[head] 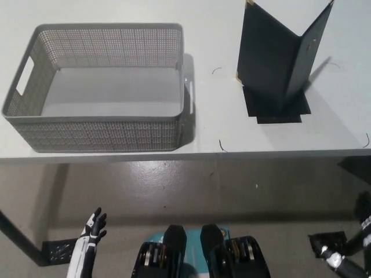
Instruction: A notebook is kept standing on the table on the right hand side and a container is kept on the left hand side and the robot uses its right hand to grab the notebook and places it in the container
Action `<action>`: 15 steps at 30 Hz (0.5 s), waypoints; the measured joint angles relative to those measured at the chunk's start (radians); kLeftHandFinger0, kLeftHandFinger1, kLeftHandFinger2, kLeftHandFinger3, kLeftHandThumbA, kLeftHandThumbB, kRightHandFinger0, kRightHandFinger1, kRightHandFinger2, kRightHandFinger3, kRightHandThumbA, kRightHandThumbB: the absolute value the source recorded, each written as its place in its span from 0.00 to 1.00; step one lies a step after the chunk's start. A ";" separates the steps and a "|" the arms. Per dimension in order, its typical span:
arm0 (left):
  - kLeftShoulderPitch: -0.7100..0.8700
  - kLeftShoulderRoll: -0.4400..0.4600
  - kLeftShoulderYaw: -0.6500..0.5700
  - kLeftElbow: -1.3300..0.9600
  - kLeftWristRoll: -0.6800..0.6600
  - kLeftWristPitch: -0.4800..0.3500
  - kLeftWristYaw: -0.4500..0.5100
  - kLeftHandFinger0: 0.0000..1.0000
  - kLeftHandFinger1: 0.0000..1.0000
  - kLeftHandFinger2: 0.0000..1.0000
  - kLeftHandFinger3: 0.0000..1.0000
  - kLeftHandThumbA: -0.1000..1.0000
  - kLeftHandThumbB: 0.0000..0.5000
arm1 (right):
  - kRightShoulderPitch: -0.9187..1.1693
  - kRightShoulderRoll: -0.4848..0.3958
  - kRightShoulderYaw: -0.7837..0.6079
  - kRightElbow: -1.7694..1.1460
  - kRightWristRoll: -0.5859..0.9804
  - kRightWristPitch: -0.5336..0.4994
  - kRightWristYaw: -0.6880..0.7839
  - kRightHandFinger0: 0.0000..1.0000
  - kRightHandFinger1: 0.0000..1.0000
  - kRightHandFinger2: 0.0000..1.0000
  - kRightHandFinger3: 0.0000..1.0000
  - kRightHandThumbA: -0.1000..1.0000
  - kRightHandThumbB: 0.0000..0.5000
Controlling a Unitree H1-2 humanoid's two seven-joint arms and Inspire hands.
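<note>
Grey floor lies nearest, where the white left hand (pixel 93 227) hangs with fingers spread, empty. The right hand (pixel 363 215) shows barely, its state unclear. Farther, on the table (pixel 214 124), the basket (pixel 98 136) sits left; the notebook (pixel 281 58) stands splayed right, probably light and stiff, best pinched at its spine.

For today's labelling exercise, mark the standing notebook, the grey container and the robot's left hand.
notebook (pixel 272 63), head view, on its left cover.
container (pixel 104 134), head view, on its near perforated wall.
left hand (pixel 93 227), head view, on its middle, low beside the table.

White left hand (pixel 93 227), seemingly black-jointed
</note>
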 measured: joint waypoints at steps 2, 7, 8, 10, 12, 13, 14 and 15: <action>0.002 -0.004 0.001 0.000 0.000 -0.012 0.004 1.00 1.00 1.00 1.00 1.00 0.76 | -0.016 0.002 -0.008 -0.079 -0.002 0.003 -0.005 1.00 1.00 1.00 1.00 1.00 0.63; 0.006 -0.004 0.001 0.002 0.002 -0.043 0.006 1.00 1.00 1.00 1.00 1.00 0.78 | -0.169 -0.009 -0.048 -0.209 -0.019 0.056 -0.025 1.00 1.00 1.00 1.00 1.00 0.69; 0.005 -0.004 0.001 0.002 0.002 -0.047 0.006 1.00 1.00 1.00 1.00 1.00 0.75 | -0.192 -0.012 -0.050 -0.215 -0.020 0.062 -0.027 1.00 1.00 1.00 1.00 1.00 0.68; 0.008 -0.002 -0.001 0.004 0.003 -0.058 0.005 1.00 1.00 1.00 1.00 1.00 0.73 | -0.283 -0.024 -0.054 -0.202 -0.026 0.088 -0.032 1.00 1.00 1.00 1.00 1.00 0.71; 0.011 -0.002 -0.002 0.003 0.003 -0.066 0.005 1.00 1.00 1.00 1.00 1.00 0.72 | -0.354 -0.028 -0.058 -0.185 -0.038 0.122 -0.040 1.00 1.00 1.00 1.00 1.00 0.74; 0.012 -0.003 -0.004 0.003 0.003 -0.070 0.004 1.00 1.00 1.00 1.00 1.00 0.72 | -0.391 -0.028 -0.058 -0.174 -0.045 0.138 -0.045 1.00 1.00 1.00 1.00 1.00 0.74; 0.012 -0.003 -0.005 0.003 0.003 -0.073 0.004 1.00 1.00 1.00 1.00 1.00 0.74 | -0.414 -0.028 -0.058 -0.168 -0.050 0.152 -0.049 1.00 1.00 1.00 1.00 1.00 0.82; 0.013 -0.003 -0.006 0.003 0.003 -0.075 0.004 1.00 1.00 1.00 1.00 1.00 0.77 | -0.431 -0.027 -0.058 -0.158 -0.057 0.168 -0.052 1.00 1.00 1.00 1.00 1.00 0.87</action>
